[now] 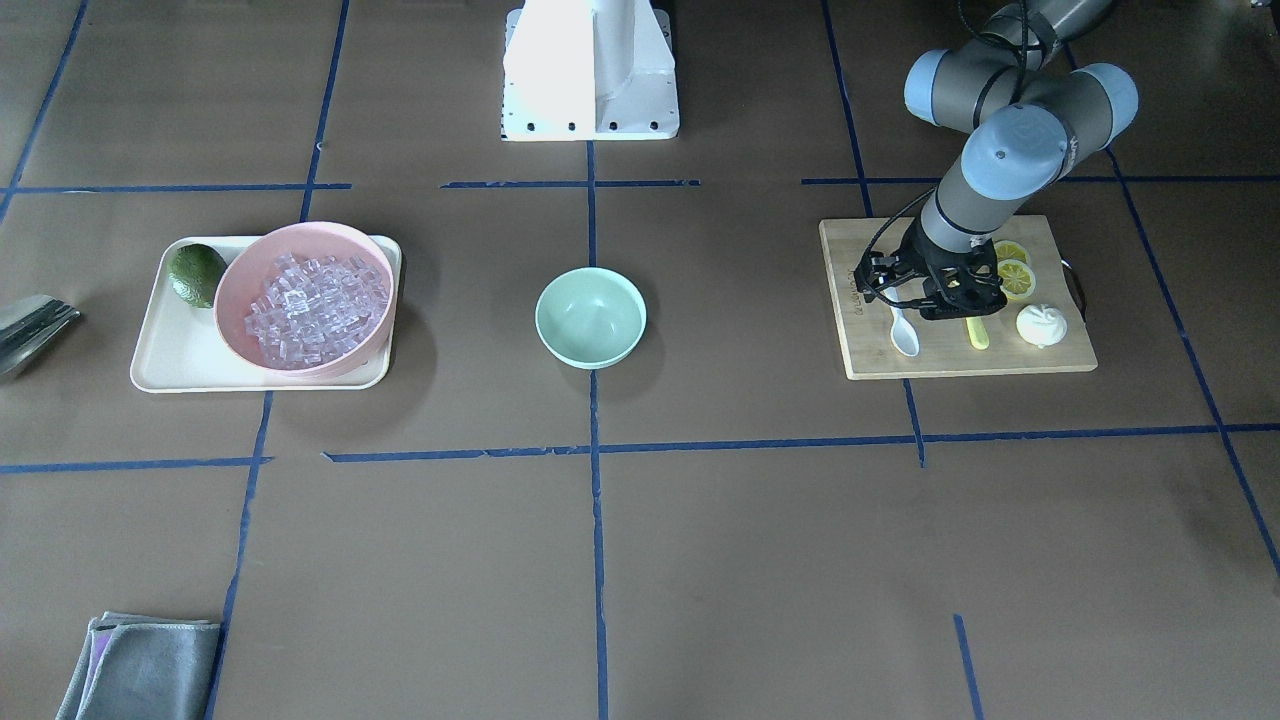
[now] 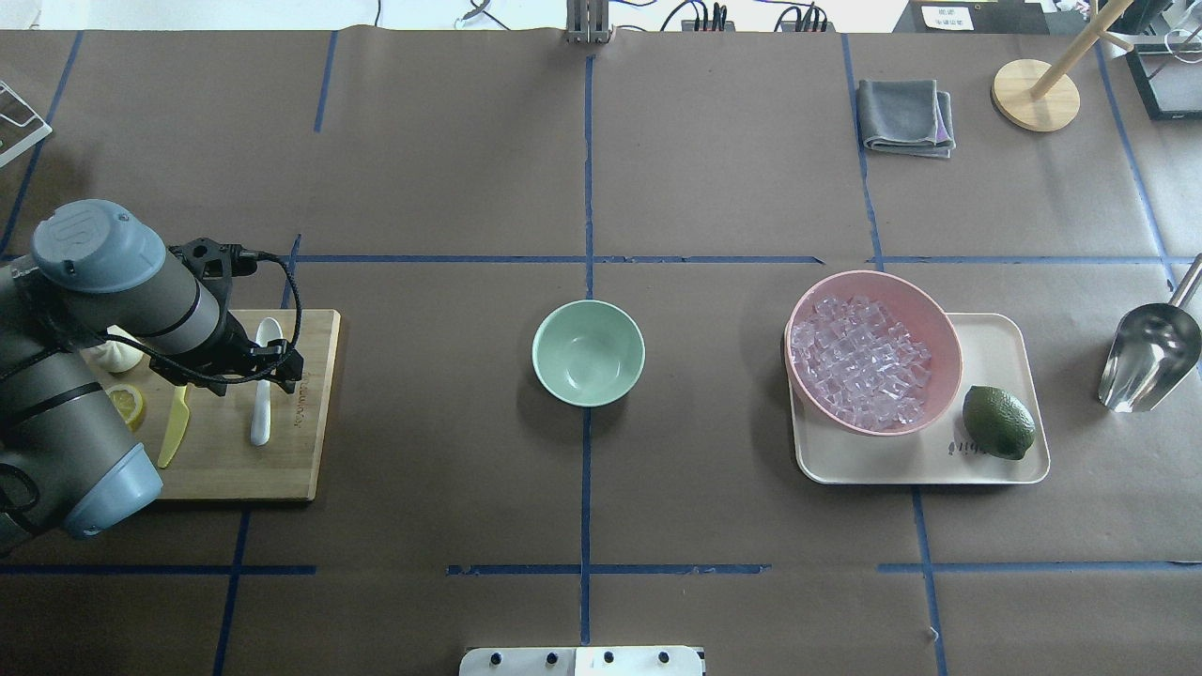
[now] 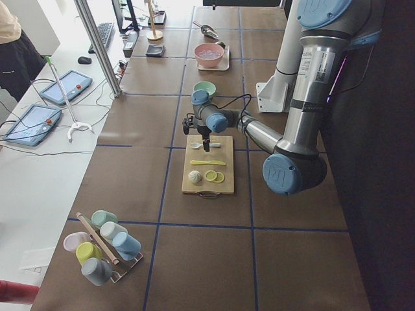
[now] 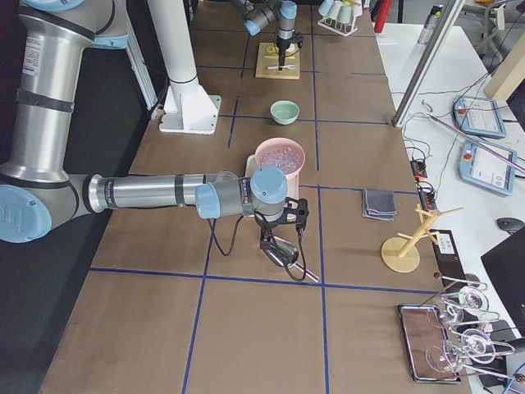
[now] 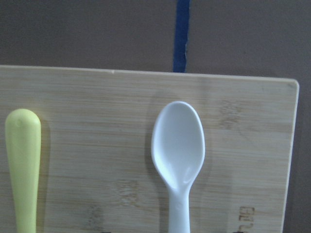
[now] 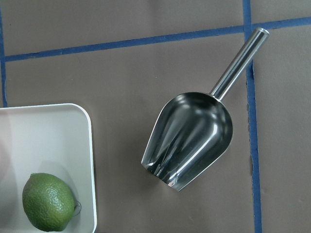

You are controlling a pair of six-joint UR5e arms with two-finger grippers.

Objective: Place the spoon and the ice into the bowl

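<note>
The white spoon [image 1: 903, 335] lies on the wooden cutting board [image 1: 960, 362], scoop toward the operators' side; it also shows in the overhead view [image 2: 263, 394] and the left wrist view [image 5: 178, 145]. My left gripper [image 1: 925, 305] hovers over the spoon's handle [image 2: 277, 366] and looks open and empty. The mint-green bowl [image 2: 589, 352] stands empty at the table's middle. Ice cubes [image 2: 859, 361] are heaped in a pink bowl [image 2: 939, 329]. My right gripper [image 4: 277, 238] hangs over a metal scoop [image 6: 192, 138]; it is open.
A yellow-green knife [image 1: 977, 333], lemon slices [image 1: 1012, 272] and a white round item [image 1: 1042, 325] share the board. The pink bowl and a lime [image 2: 997, 422] sit on a cream tray [image 2: 995, 338]. A grey cloth [image 2: 906, 115] lies at the far side.
</note>
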